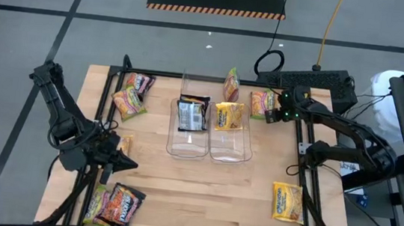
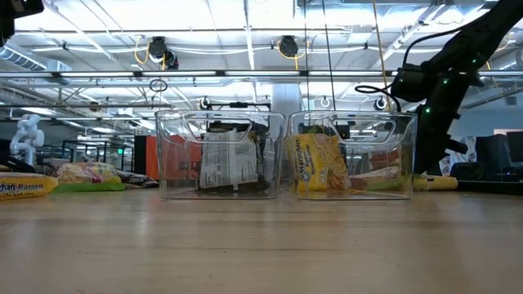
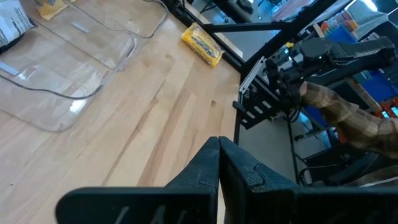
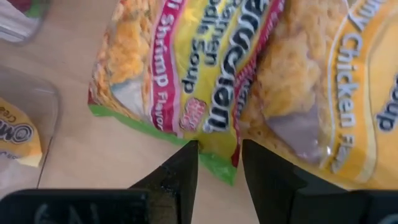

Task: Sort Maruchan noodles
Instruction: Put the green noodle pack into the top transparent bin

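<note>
Two bins [image 1: 209,153] mid-counter hold one packet each. High view: right tool [image 1: 276,113], fingers apart, sits over the pink-green packet [image 1: 261,103] at the far edge; left tool [image 1: 123,162] pinched together, idle. Right wrist: we'd straddle the green-edged shrimp packet [image 4: 168,74], avoiding the overlapping yellow chicken packet [image 4: 323,81].

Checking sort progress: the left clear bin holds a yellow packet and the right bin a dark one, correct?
Reversed. The high view shows the dark packet in the left clear bin and the yellow packet in the right bin.
</note>
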`<move>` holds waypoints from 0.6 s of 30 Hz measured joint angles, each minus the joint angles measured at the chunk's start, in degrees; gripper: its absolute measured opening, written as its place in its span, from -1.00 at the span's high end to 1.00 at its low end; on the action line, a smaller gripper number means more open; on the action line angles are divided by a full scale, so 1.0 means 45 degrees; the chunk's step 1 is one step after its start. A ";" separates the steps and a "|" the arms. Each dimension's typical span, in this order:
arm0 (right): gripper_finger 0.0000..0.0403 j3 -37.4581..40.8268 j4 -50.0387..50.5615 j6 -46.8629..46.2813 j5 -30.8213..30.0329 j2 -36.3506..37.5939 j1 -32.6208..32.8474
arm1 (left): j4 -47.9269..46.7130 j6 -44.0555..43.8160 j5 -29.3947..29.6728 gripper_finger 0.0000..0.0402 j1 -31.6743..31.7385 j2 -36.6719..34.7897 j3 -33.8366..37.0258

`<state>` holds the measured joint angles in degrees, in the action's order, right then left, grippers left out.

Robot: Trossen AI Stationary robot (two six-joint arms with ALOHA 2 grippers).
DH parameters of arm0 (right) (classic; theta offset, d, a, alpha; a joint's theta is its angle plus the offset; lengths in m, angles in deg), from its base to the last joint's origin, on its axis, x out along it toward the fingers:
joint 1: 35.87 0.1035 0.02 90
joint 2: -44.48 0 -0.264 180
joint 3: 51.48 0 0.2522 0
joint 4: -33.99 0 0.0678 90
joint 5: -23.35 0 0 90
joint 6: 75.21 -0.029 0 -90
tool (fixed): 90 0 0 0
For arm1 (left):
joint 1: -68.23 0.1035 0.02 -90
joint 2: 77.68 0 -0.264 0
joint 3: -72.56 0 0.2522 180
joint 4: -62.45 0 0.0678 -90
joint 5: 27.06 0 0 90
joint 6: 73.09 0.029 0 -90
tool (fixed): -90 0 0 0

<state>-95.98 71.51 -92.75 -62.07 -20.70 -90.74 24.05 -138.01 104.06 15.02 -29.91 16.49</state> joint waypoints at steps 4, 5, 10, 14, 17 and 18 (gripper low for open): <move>0.41 0.0000 -0.0165 0.0060 0.0000 -0.0213 0.0000 | 0.0270 0.0054 0.0000 0.96 -0.0001 0.0000 0.0000; 0.41 0.0000 -0.0198 0.0098 0.0000 -0.0280 0.0000 | 0.0273 0.0061 0.0000 0.96 -0.0001 0.0002 0.0000; 0.44 0.0000 -0.0261 0.0473 0.0003 -0.0534 -0.0005 | 0.0273 0.0061 0.0000 0.96 -0.0005 0.0005 0.0000; 0.62 0.0000 -0.0505 0.0890 0.0029 -0.0551 -0.0005 | 0.0273 0.0056 0.0000 0.96 -0.0005 0.0005 0.0000; 0.85 0.0000 -0.0581 0.1067 0.0034 -0.0551 -0.0005 | 0.0273 0.0056 0.0000 0.96 -0.0004 0.0005 0.0000; 0.92 0.0000 -0.0578 0.1098 0.0039 -0.0551 -0.0005 | 0.0273 0.0056 0.0000 0.96 0.0000 0.0005 0.0000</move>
<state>-95.98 68.91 -87.81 -61.89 -23.18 -90.77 25.28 -137.76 104.06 15.02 -29.89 16.49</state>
